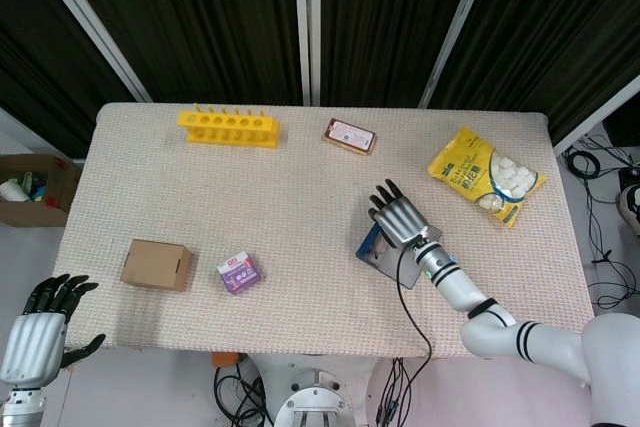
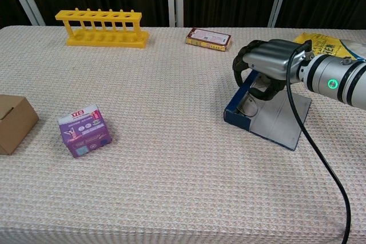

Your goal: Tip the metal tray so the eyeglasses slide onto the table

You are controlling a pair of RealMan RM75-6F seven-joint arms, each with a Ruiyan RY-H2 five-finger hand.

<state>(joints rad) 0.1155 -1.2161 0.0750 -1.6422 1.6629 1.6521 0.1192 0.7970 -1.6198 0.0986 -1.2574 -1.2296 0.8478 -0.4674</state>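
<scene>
1. One hand is doing the work: the right hand (image 2: 267,64) sits over the far part of the metal tray (image 2: 280,119), with its fingers (image 2: 240,64) curled down over the blue edge. It looks like it holds the tray, but the grip itself is partly hidden.
2. Inside the tray, near the blue wall, thin eyeglasses (image 2: 248,104) can just be seen. They are not out on the counter (image 2: 171,84) yet.
3. I cannot tell if the tray is lifted or tipped at all. So the tipping looks like it has not begun yet, and the sliding out is still to do.
4. Far off, the left hand (image 1: 35,332) hangs past the counter's near edge, fingers apart, holding nothing.
</scene>
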